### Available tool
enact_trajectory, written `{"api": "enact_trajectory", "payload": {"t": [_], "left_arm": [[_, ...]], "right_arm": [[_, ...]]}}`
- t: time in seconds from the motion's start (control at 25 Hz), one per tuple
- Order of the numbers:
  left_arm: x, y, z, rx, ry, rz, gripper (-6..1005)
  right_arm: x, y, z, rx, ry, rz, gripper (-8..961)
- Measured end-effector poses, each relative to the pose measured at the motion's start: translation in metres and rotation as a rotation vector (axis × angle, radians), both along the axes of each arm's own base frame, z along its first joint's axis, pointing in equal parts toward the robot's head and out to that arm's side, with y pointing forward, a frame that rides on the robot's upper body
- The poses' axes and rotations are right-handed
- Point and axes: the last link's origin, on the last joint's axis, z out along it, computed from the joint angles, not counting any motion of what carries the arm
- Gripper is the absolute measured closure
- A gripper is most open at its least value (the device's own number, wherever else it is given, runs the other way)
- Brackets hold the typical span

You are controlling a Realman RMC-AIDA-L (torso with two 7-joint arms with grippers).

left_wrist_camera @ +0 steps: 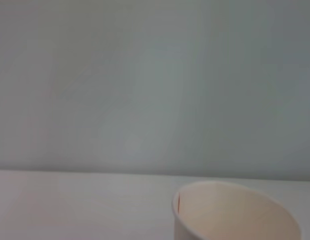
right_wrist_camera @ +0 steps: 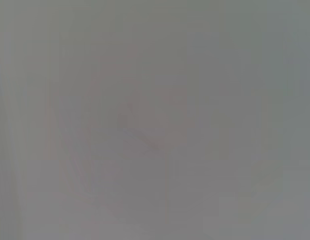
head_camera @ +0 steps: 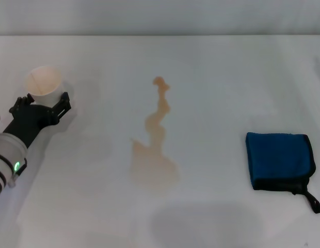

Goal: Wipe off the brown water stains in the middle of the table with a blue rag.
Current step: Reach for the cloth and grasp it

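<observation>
The brown water stains (head_camera: pixel 154 147) are spread in the middle of the counter (head_camera: pixel 227 67), a wide patch nearest the robot with a thin wavy tail running away from it. The blue rag (head_camera: pixel 277 160) is laid flat well to the right of the stains, untouched, its black loop tag pointed toward the near right corner.

The left claw (head_camera: pixel 44 101) is seen at the far left, its fingers spread wide and set just beside a white paper cup (head_camera: pixel 44 82); nothing is gripped. The right claw is not shown in any view, and only a blank grey field is given by the right wrist view.

Wiping is judged not yet begun. The cup could be knocked over if the left arm is swung carelessly, since the fingers are set so close to its wall, and any liquid left inside would be added to the spill. The rag could be bunched or dragged by its tag if it is pinched at the edge. Nothing is placed between rag and stains.
</observation>
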Motion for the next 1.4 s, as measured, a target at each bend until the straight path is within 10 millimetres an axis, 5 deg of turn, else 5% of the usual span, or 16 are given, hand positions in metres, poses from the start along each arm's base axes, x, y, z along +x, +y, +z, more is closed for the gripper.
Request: {"api": "enact_trajectory", "payload": {"t": [0.68,1.0,1.4], "left_arm": [[-0.012,-0.054,0.005,0.103,-0.114,-0.019,109],[-0.015,-0.103,0.037,0.424,-0.279,-0.009,111],[-0.036,-0.111,0.06,0.502,-0.306,0.039,112]], "right_arm": [[0.001,-0.001,0.001,0.003,0.001,0.0,261],[0.007,-0.007,0.002,-0.053,0.117,-0.021,262],[-0.046,0.023,0.008,-0.635,0.049,0.062,264]]}}
